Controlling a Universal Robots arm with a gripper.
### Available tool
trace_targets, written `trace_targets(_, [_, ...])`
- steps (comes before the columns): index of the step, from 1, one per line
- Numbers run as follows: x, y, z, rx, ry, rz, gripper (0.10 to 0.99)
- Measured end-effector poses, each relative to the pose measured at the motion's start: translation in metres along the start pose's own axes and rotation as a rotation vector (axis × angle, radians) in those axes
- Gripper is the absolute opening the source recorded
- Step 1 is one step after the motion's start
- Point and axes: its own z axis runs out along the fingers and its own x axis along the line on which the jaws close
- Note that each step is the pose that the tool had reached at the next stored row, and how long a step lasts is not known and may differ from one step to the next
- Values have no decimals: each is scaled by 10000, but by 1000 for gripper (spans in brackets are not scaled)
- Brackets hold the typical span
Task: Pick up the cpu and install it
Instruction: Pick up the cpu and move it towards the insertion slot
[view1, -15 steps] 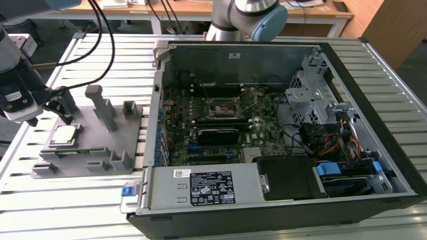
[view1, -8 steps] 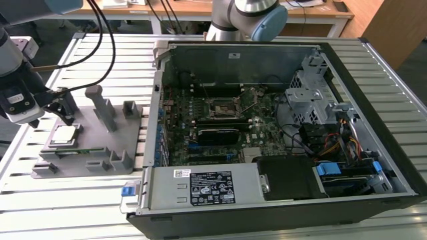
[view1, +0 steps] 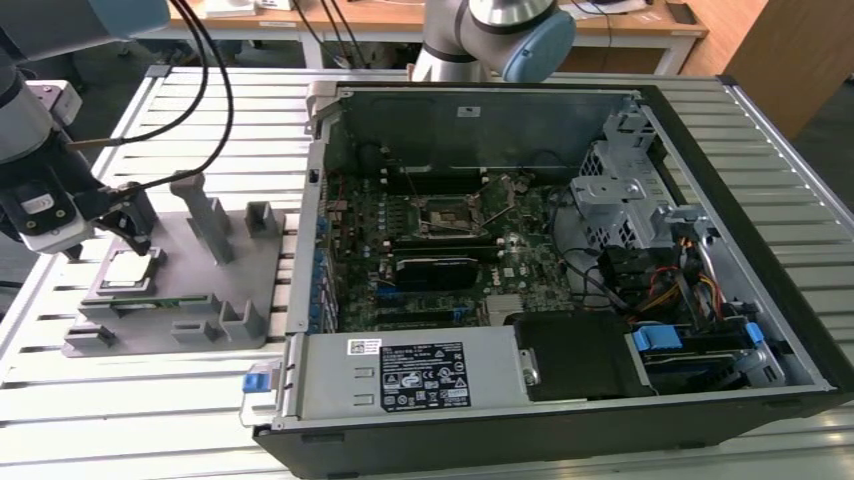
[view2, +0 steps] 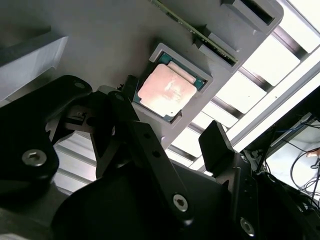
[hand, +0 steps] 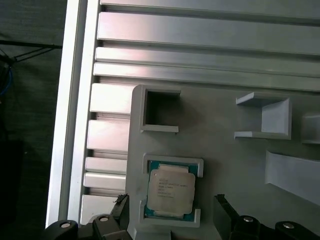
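Observation:
The cpu (view1: 128, 270), a flat square chip with a silvery top, lies in a square recess of the grey fixture block (view1: 200, 290) on the exterior view's left. My gripper (view1: 130, 236) hangs just above it, open, with nothing held. In both wrist views the black fingertips (hand: 121, 204) stand apart on either side of the cpu (hand: 170, 189), which shows whole between them. The second wrist view has the cpu (view2: 166, 90) beyond the gripper (view2: 172, 117). The black socket frame (view1: 447, 212) sits on the motherboard inside the open computer case.
The open computer case (view1: 534, 120) fills the middle of the slatted metal table (view1: 200, 90), with a drive cage (view1: 627, 190) and cables on the exterior view's right. Upright posts (view1: 207, 215) of the fixture rise beside the gripper. A second arm's base (view1: 501, 30) stands behind the case.

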Motion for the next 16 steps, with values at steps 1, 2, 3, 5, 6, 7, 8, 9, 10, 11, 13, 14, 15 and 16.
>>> trace_targets(1, [0,-1,13,0,0,0,761])
trace_targets(2, [-1,-1,26,0,1,0,761])
trace_targets(3, [-1,-2,38,0,0,0,761])
trace_targets(5, [-1,-2,58,0,0,0,745])
trace_targets(6, [-1,-2,66,0,0,0,745])
trace_targets(7, [-1,-3,75,0,0,0,745])
trace_targets(8, [-1,-3,84,0,0,0,678])
trace_targets(9, [-1,-4,91,0,0,0,678])
trace_targets(10, [-1,-4,99,0,-1,0,678])
trace_targets(11, [-1,-4,107,0,0,0,678])
trace_targets(13, [-2,-5,124,0,0,0,678])
trace_targets(14, [-2,-2,132,0,0,1,678])
trace_targets(15, [-2,2,139,1,1,2,678])
trace_targets(16, [-3,6,146,1,1,2,678])
